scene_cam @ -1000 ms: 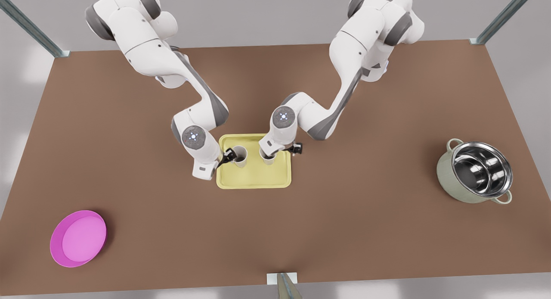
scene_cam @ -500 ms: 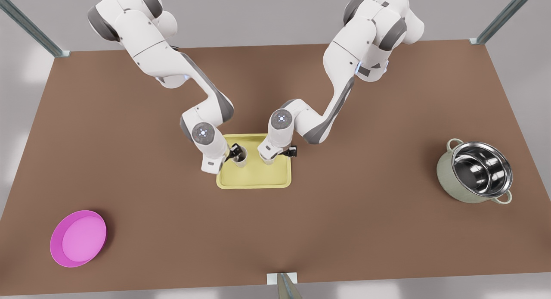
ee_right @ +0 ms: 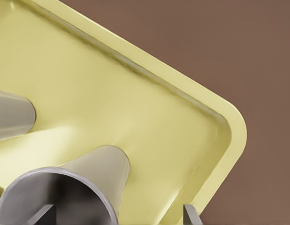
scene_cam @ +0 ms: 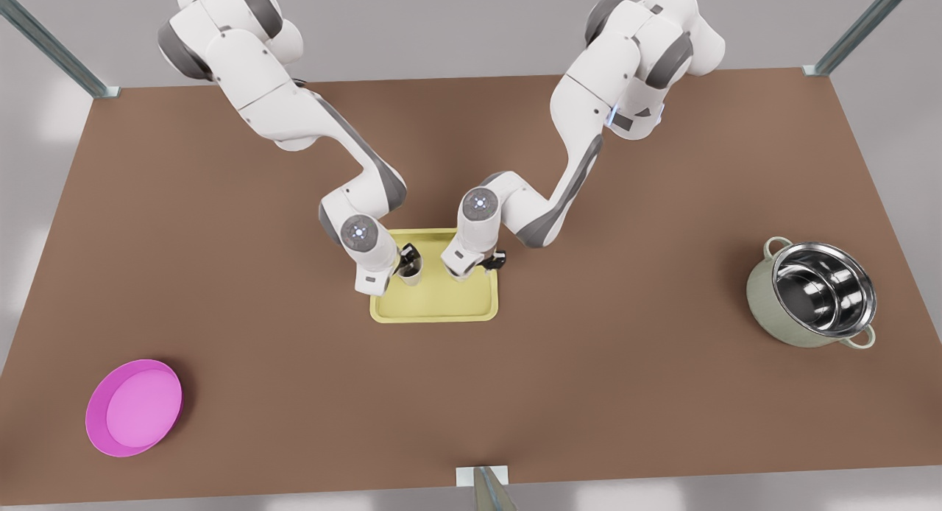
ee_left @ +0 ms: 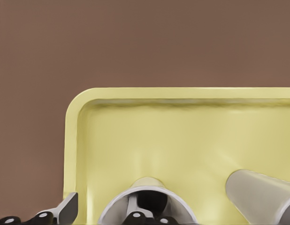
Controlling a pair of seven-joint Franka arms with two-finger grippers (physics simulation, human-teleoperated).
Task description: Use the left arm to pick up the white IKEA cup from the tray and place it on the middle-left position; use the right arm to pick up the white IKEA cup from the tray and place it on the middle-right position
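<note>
Both cups stand upright on the tray at mid-counter. Our left end effector straddles one cup's rim, fingers apart; our right end effector straddles the other cup likewise, neither closed.

Simulated robot lab, bare brown table, metal frame posts, grey backdrop

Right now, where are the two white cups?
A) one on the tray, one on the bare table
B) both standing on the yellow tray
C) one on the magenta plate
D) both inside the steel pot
B: both cups, one at the left gripper and one at the right gripper, stand on the yellow tray.
</note>
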